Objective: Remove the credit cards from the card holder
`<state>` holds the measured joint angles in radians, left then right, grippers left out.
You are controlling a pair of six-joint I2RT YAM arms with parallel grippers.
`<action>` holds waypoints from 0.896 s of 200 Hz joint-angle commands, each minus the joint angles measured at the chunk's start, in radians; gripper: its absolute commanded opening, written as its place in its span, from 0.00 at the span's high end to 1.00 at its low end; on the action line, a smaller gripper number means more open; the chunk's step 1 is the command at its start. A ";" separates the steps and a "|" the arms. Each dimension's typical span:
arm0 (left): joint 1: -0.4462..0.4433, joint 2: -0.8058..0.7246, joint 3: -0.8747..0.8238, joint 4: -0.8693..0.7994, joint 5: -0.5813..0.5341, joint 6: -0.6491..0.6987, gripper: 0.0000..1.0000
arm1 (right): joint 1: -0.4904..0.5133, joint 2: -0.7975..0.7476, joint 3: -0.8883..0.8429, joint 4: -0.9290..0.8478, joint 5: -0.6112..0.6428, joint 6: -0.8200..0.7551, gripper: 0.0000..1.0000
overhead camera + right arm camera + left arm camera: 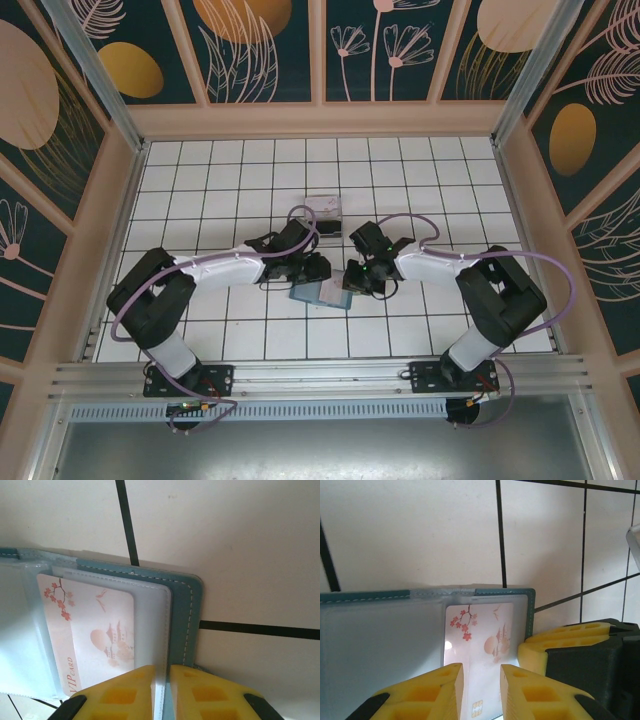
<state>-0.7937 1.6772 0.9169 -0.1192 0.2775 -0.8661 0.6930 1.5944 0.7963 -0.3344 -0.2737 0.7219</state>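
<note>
The teal card holder (322, 293) lies open on the tiled surface (200, 180) between both tools, its long axis running left to right. A pale card (480, 640) sits crosswise in its clear sleeve. Above it, the left tool (481, 677) straddles the card, released. The right tool (162, 674) clenches the holder's sleeve edge.

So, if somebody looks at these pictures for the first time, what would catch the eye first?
Most likely the pale rectangular plastic card with red blossoms, lying under a clear sleeve in the open teal-blue soft bifold card holder. Next, the yellow-fingered right gripper pinches the sleeve's edge, while the left gripper stands open over the card. From above, both grippers meet near the middle of the white tiled table.
</note>
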 commanded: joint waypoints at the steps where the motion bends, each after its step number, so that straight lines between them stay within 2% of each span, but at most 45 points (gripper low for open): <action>1: 0.006 0.026 -0.018 0.062 0.060 -0.007 0.72 | -0.012 0.029 0.003 -0.068 0.073 -0.024 0.82; 52: 0.010 0.071 -0.008 0.058 0.078 0.013 0.73 | -0.012 0.025 -0.001 -0.067 0.068 -0.022 0.82; 128: 0.016 0.088 0.012 -0.046 -0.030 0.055 0.72 | -0.012 0.022 -0.006 -0.061 0.065 -0.019 0.82; 179: 0.017 0.104 -0.008 0.008 0.036 0.043 0.72 | -0.012 0.025 -0.002 -0.063 0.062 -0.022 0.82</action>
<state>-0.7834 1.7573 0.9127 -0.1131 0.2878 -0.8333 0.6930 1.5944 0.7971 -0.3378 -0.2695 0.7120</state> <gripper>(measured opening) 0.287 0.180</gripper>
